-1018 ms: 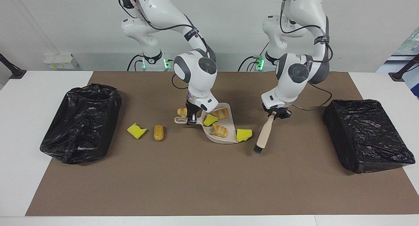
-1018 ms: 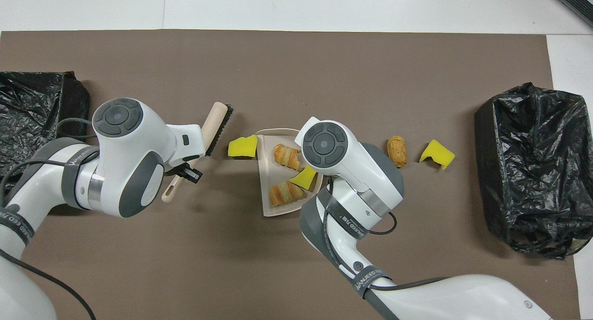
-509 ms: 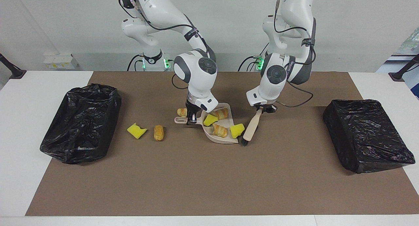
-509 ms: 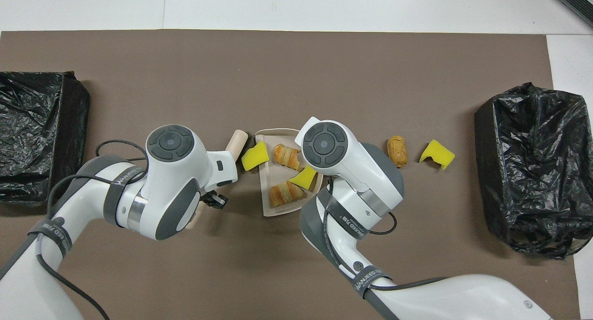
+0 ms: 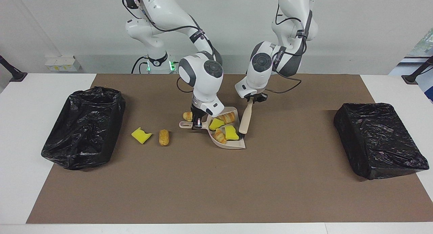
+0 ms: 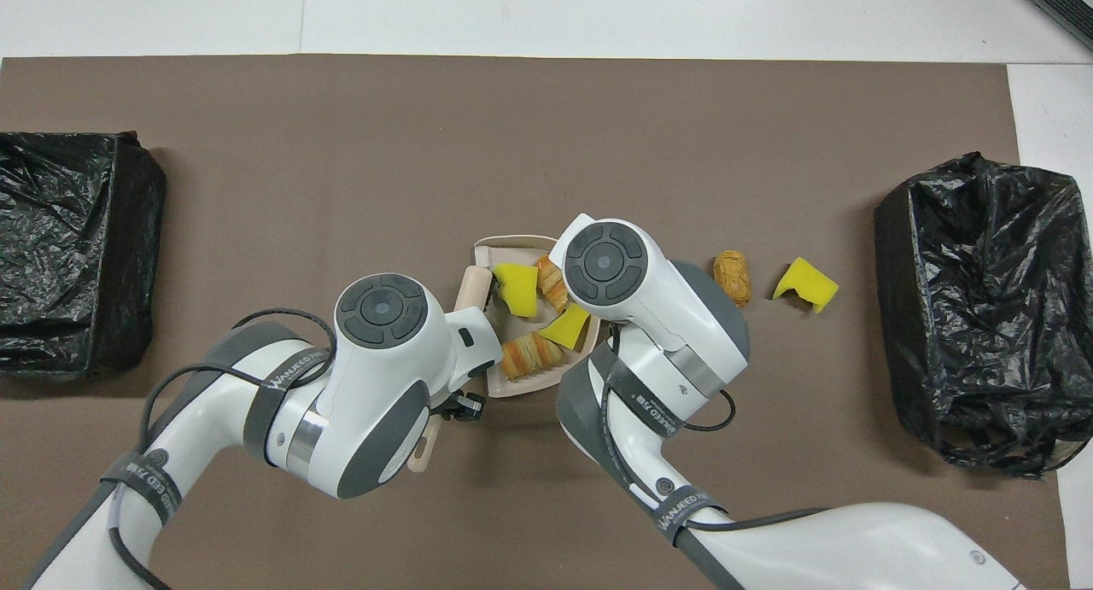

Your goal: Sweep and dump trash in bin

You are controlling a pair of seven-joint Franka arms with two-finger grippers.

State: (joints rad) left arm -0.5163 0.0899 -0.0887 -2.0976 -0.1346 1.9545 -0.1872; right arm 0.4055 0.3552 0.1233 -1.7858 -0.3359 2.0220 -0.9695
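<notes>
My right gripper (image 5: 197, 123) is shut on the handle of the beige dustpan (image 5: 233, 144), which rests on the brown mat. In the pan lie pieces of trash: two yellow sponge chunks (image 5: 231, 132) and two croissant pieces (image 5: 228, 118). My left gripper (image 5: 253, 99) is shut on the beige brush (image 5: 246, 119). Its black bristles stand at the pan's open edge against one sponge chunk (image 6: 517, 287). Another bread piece (image 5: 187, 116) lies by the pan's handle, half hidden by the right gripper. On the mat toward the right arm's end lie a bread piece (image 5: 164, 137) and a yellow sponge chunk (image 5: 141, 135).
Two bins lined with black bags stand on the table, one (image 5: 84, 132) at the right arm's end and one (image 5: 379, 139) at the left arm's end. The brown mat (image 5: 216, 186) covers the middle, with white table around it.
My left arm has swept the brush toward the right arm's end, pushing a yellow sponge chunk off the mat into the dustpan. The right gripper and pan have hardly moved.
</notes>
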